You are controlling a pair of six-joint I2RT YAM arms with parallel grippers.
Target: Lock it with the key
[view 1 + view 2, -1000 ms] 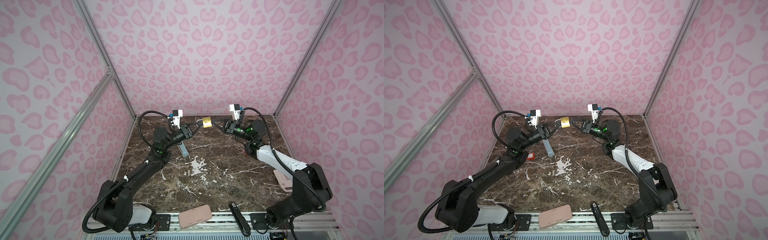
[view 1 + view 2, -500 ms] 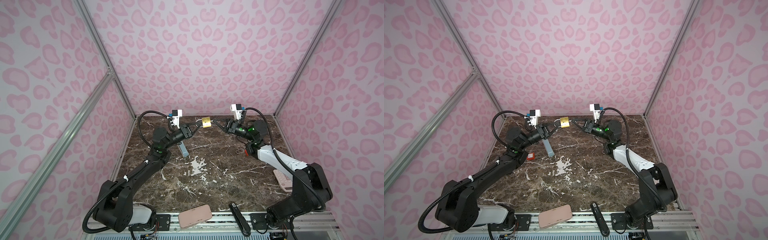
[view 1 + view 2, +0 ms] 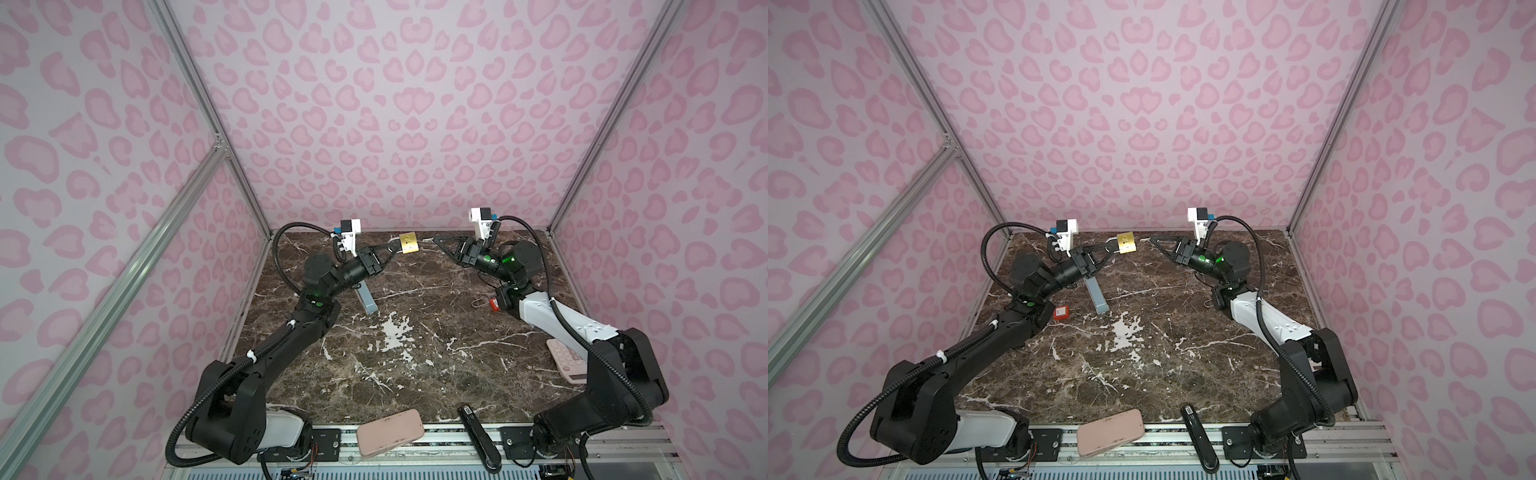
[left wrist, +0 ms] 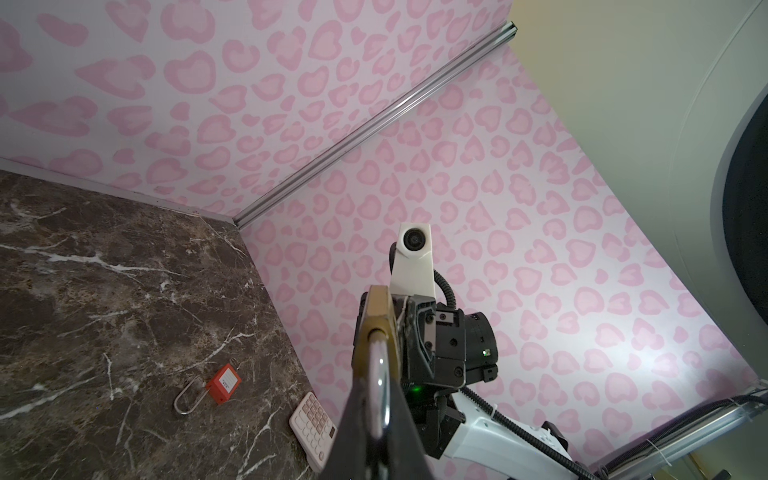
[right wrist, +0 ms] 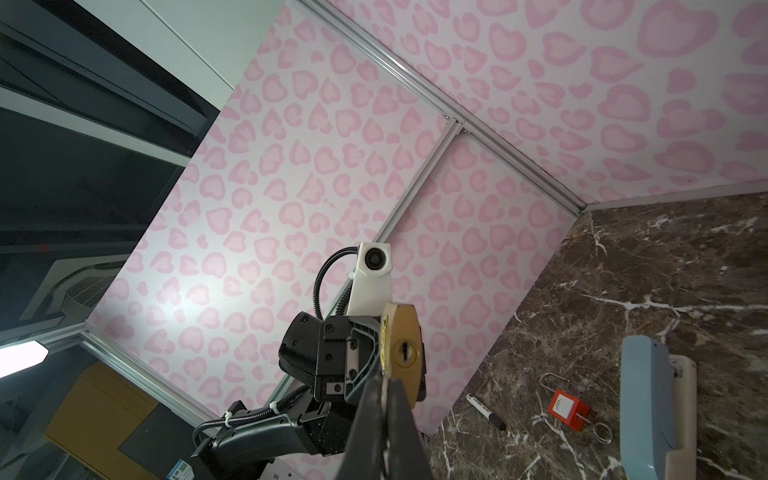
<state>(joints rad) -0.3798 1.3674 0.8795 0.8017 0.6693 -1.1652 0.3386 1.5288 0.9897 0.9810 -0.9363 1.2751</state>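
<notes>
A brass padlock (image 3: pixel 408 243) (image 3: pixel 1126 243) hangs in the air at the back middle of the marble table. My left gripper (image 3: pixel 390 249) (image 4: pixel 376 386) is shut on its silver shackle (image 4: pixel 379 370). The left wrist view shows the lock's body (image 4: pixel 377 318) edge-on above the fingers. My right gripper (image 3: pixel 434 240) (image 3: pixel 1151 238) (image 5: pixel 384 384) is shut on the key (image 3: pixel 1145 239), a thin metal sliver between its fingers. The key's tip points at the padlock (image 5: pixel 403 353), a short gap away. The keyhole (image 5: pixel 402 351) faces the right wrist camera.
Two red padlocks lie on the table, one (image 3: pixel 493 303) by the right arm and one (image 3: pixel 1061 312) by the left arm. A blue-grey stapler (image 3: pixel 365 297) lies below the left gripper. A pink calculator (image 3: pixel 565 365), pink case (image 3: pixel 390 432) and black stapler (image 3: pixel 478 436) lie nearer the front.
My right gripper has drawn back a little to the right, away from the padlock, with the key still in it. The left gripper and padlock have stayed put.
</notes>
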